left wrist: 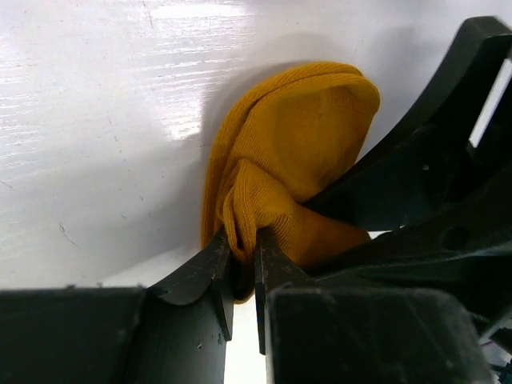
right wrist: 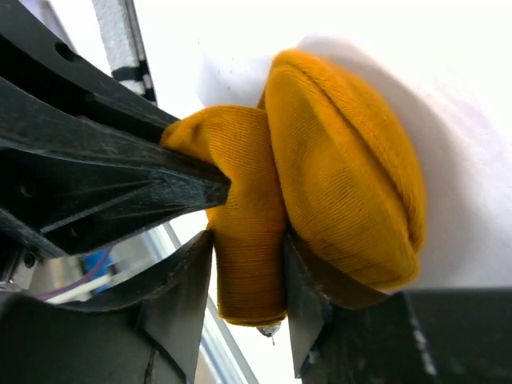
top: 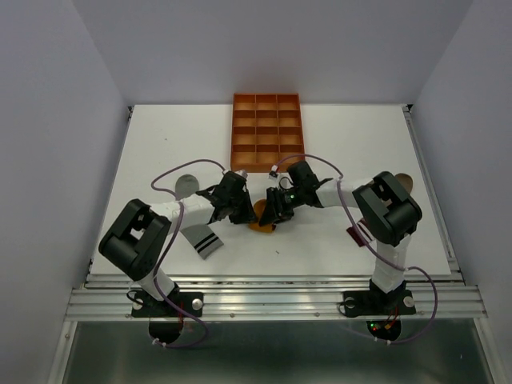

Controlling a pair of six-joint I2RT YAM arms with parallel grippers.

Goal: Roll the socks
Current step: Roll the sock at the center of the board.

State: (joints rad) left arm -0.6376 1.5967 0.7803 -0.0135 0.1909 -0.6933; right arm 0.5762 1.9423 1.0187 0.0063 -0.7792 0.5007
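Two hands: left hand point(left wrist: 242, 250) clamped on mustard sock point(right wrist: 344, 176), right hand opening to let go of it.
Handling: likely soft, light; pinch fabric folds, roll may spring open.

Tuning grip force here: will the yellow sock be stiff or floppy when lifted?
Probably floppy: the yellow sock bunches and folds where the left claw pinches it. Its knit surface likely resists slipping. The rounded bundle may unroll if the left claw releases.

The mustard sock point(right wrist: 344, 184): soft, matt, finely ribbed knit cloth. The table point(left wrist: 96, 120): white, smooth and glossy, with faint scratches. The left gripper point(left wrist: 242, 248) and right gripper point(right wrist: 248, 280): black, matt, plastic by the look, slightly grainy.
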